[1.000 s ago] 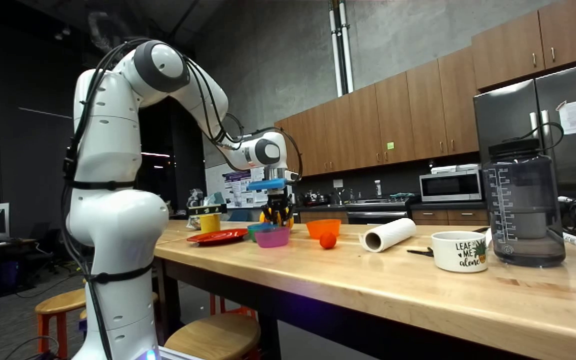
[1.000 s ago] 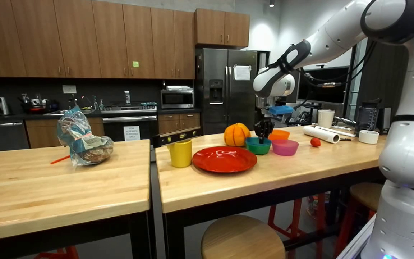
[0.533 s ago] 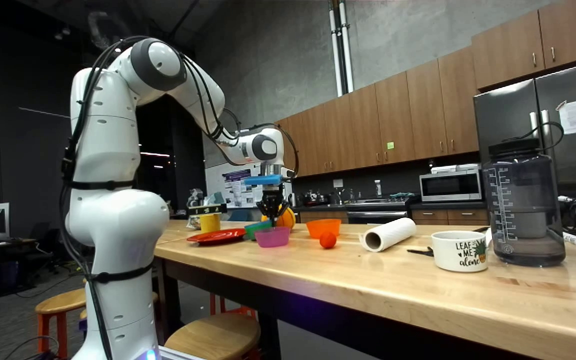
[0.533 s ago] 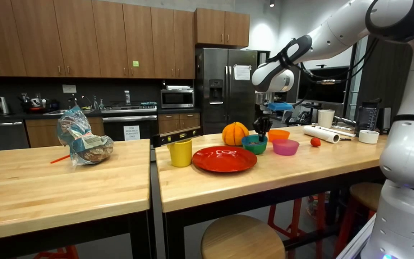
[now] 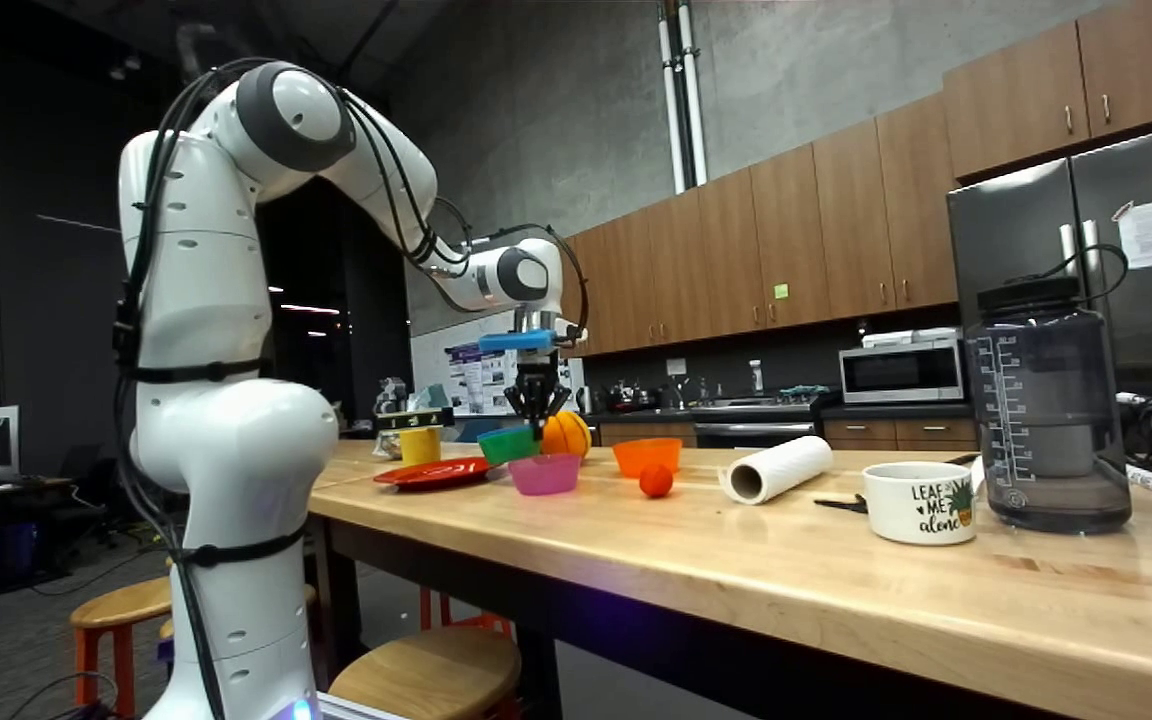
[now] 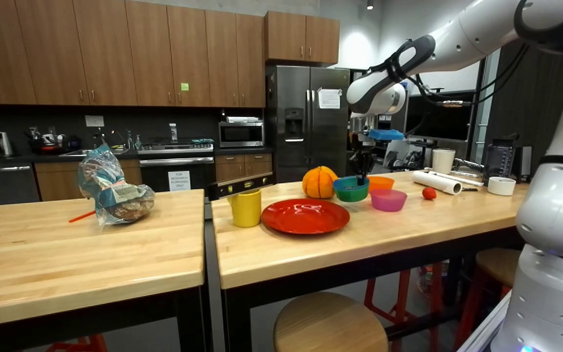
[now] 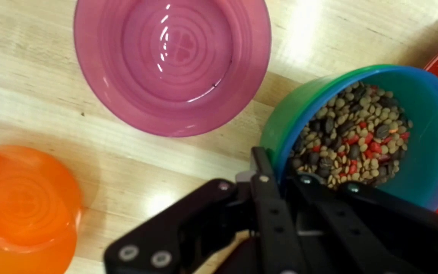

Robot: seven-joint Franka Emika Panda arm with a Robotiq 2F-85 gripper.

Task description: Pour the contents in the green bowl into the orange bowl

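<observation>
The green bowl (image 5: 506, 444) is held raised above the table and tilted a little; it also shows in an exterior view (image 6: 350, 192) and in the wrist view (image 7: 428, 118). It holds a mix of beans and lentils (image 7: 356, 140). My gripper (image 7: 278, 169) is shut on its rim, one finger outside and one inside the wall. The gripper shows in both exterior views (image 5: 537, 425) (image 6: 361, 177). The orange bowl (image 5: 647, 457) stands upright on the table, apart from the green bowl. It is partly hidden in an exterior view (image 6: 380, 183) and cut off in the wrist view (image 7: 25, 205).
An empty magenta bowl (image 7: 177, 49) stands close to the green bowl. A red plate (image 6: 306, 216), a yellow-orange pumpkin-like thing (image 6: 319, 182) and a yellow cup (image 6: 246, 209) with a level on it are beside it. A red ball (image 5: 655, 480) and paper roll (image 5: 778, 470) lie farther along.
The green bowl has been lifted off the table in the gripper, tilting slightly. The arm has moved up and back. The pumpkin-like thing shifted very slightly. The orange and magenta bowls have not moved.
</observation>
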